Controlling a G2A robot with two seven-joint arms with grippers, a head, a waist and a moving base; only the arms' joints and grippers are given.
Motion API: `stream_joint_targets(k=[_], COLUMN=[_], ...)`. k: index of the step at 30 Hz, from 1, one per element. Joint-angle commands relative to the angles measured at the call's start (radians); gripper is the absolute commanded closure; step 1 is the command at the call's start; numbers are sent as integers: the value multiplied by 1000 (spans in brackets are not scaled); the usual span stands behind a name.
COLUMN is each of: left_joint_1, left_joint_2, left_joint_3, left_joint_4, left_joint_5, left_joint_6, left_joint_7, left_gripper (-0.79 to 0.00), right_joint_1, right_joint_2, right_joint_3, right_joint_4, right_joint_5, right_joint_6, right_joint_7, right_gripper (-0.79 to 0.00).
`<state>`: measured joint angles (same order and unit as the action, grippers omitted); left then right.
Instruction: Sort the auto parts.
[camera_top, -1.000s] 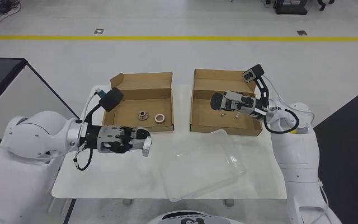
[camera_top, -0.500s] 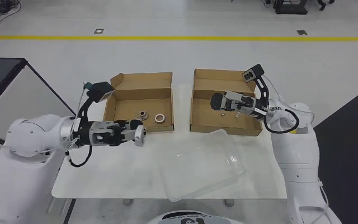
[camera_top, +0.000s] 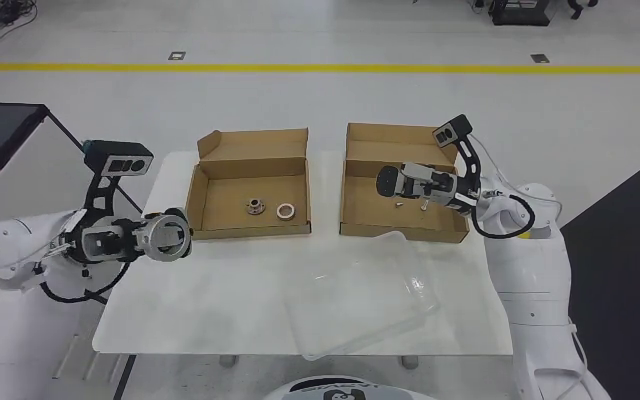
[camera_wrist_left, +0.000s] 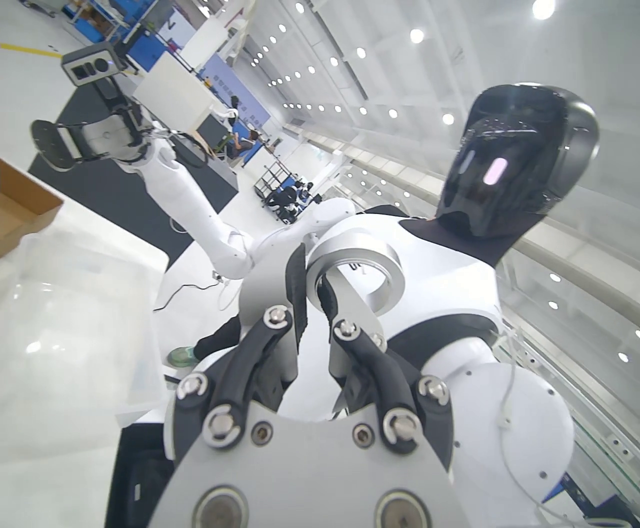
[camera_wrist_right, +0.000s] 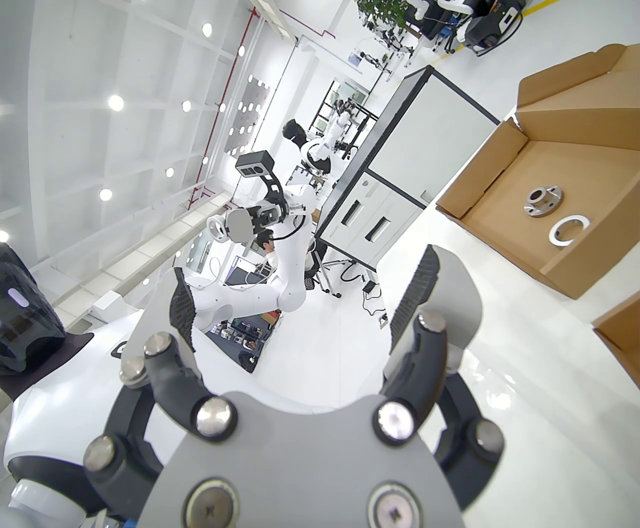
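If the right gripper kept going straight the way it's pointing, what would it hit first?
Likely nothing close. The right gripper points leftward and roughly level, seemingly passing above the left box, not into it. Beyond is the left gripper with a metal ring; whether that sits in line is unclear.

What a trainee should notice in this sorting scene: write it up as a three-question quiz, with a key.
1. True or false: the left gripper is shut on a metal ring.
2. Fill in: the right gripper hangs over one cardboard box with its jaws ____.
3. The flanged part and the white ring lie in: A) the box under the right gripper; B) the other cardboard box; C) the clear tray.

Key: 1 true; 2 open; 3 B.
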<state>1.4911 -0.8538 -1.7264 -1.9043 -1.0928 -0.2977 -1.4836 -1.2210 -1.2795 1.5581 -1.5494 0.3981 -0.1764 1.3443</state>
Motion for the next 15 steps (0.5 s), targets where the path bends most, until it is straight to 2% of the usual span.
stream_joint_targets(k=[1, 12, 15], left_joint_1=[4, 24, 26], left_joint_2=[-2, -16, -17], left_joint_3=[-8, -7, -19], left_joint_4=[11, 10, 21], left_joint_5=[-35, -192, -193], left_joint_6=[4, 40, 41], left_joint_7=[-26, -52, -52], left_gripper=[0, 0, 0], right_joint_1=[0, 0, 0], right_joint_2=[0, 0, 0], right_joint_3=[0, 0, 0], right_joint_4=[0, 0, 0], right_joint_5=[0, 0, 0], right_joint_6=[0, 0, 0], right_joint_7=[0, 0, 0], right_gripper=[-785, -785, -785])
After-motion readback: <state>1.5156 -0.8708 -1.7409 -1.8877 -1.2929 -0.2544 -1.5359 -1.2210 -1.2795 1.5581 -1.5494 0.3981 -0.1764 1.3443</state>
